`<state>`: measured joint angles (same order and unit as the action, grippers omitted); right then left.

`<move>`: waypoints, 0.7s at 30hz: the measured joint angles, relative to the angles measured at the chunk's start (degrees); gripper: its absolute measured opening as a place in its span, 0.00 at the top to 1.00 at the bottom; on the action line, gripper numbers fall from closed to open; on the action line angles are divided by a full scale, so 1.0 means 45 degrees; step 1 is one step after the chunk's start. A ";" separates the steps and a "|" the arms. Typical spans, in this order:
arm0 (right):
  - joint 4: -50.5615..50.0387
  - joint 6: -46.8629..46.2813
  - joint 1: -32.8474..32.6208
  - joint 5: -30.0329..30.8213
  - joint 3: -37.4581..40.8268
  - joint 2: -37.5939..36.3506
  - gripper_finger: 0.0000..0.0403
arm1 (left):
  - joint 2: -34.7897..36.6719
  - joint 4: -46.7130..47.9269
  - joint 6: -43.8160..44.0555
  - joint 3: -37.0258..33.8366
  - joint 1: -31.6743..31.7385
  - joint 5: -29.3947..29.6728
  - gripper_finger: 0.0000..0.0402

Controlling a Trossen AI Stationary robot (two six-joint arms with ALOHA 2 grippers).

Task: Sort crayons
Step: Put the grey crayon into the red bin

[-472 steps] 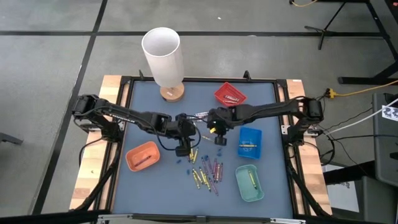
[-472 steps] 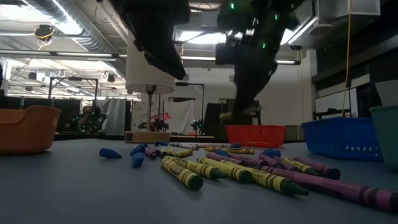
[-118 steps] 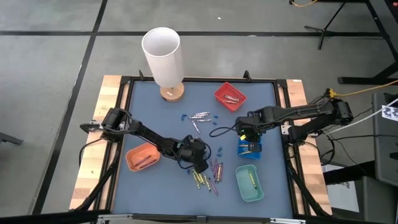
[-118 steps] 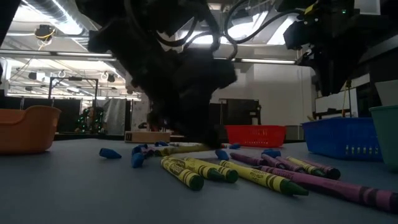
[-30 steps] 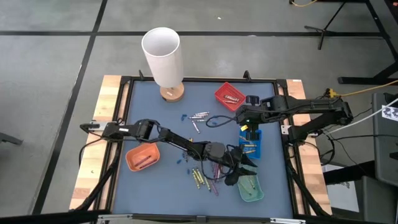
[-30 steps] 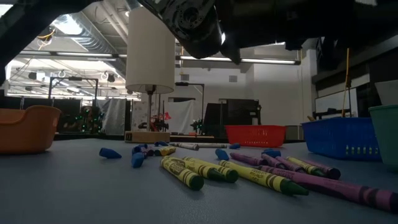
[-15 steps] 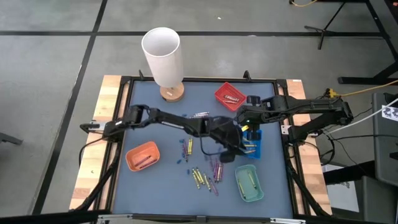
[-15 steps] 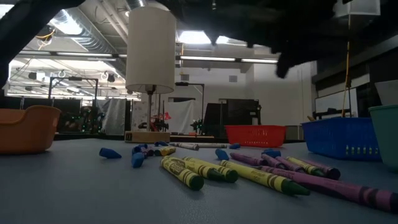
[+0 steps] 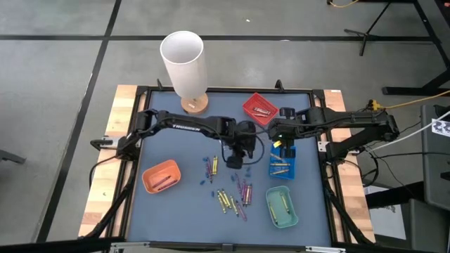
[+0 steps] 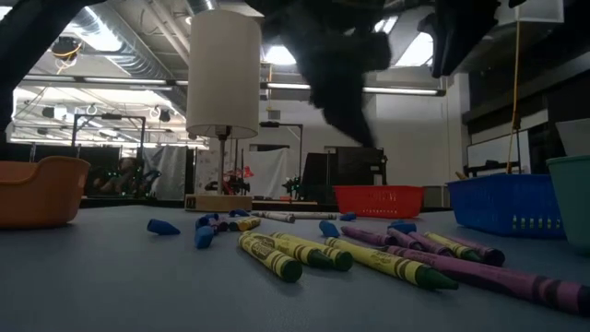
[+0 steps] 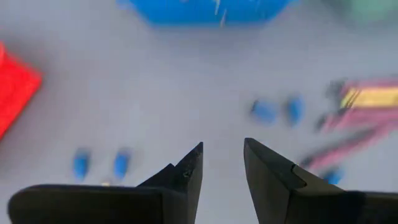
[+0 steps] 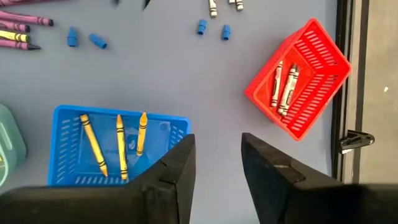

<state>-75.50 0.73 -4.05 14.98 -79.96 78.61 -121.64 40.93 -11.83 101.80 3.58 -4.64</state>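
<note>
Loose crayons (image 9: 232, 197) scattered on table (image 9: 176, 140) near front edge, yellow and purple mixed; teal tray (image 9: 281, 207) just beside them. Orange tray (image 9: 161, 176) toward left. Left gripper (image 9: 234, 160) above table centre, fingers (image 11: 186, 171) parted, nothing between. Right gripper (image 9: 280, 145) over blue tray (image 12: 68, 130) holding three yellow crayons, jaws apart, empty. Farther back, red tray (image 12: 311, 81) with silver-grey crayons; white cylinder (image 9: 184, 63) beyond.
</note>
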 joint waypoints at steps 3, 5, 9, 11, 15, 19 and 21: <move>0.0122 0.0005 -0.0005 -0.0003 0.0000 0.0000 0.69 | 0.0000 0.1148 -0.0955 -0.0005 0.0283 0.0450 0.75; 0.0166 0.0005 -0.0005 0.0000 0.0000 0.0000 0.69 | 0.0000 0.1864 -0.1637 -0.0005 0.0498 0.0553 0.75; 0.0185 0.0005 -0.0005 0.0000 0.0000 0.0000 0.69 | 0.0000 0.2631 -0.3012 -0.0015 0.0969 0.0564 0.75; 0.0188 0.0005 -0.0010 -0.0005 0.0000 0.0000 0.69 | 0.0000 0.2778 -0.3583 -0.0010 0.1204 0.0563 0.75; 0.0193 0.0005 -0.0010 0.0000 0.0000 0.0000 0.69 | -0.0068 0.2691 -0.4515 -0.0299 0.1623 0.0479 0.75; 0.0193 0.0005 -0.0010 -0.0005 0.0000 0.0000 0.69 | -0.0078 0.2709 -0.5170 -0.1127 0.1933 0.0043 0.75; 0.0200 0.0003 -0.0010 -0.0005 0.0000 0.0000 0.69 | -0.0090 0.2718 -0.5503 -0.1573 0.2019 0.0003 0.75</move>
<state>-74.60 0.74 -4.10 14.96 -79.96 78.61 -122.05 53.16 -36.59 94.72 12.66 -4.63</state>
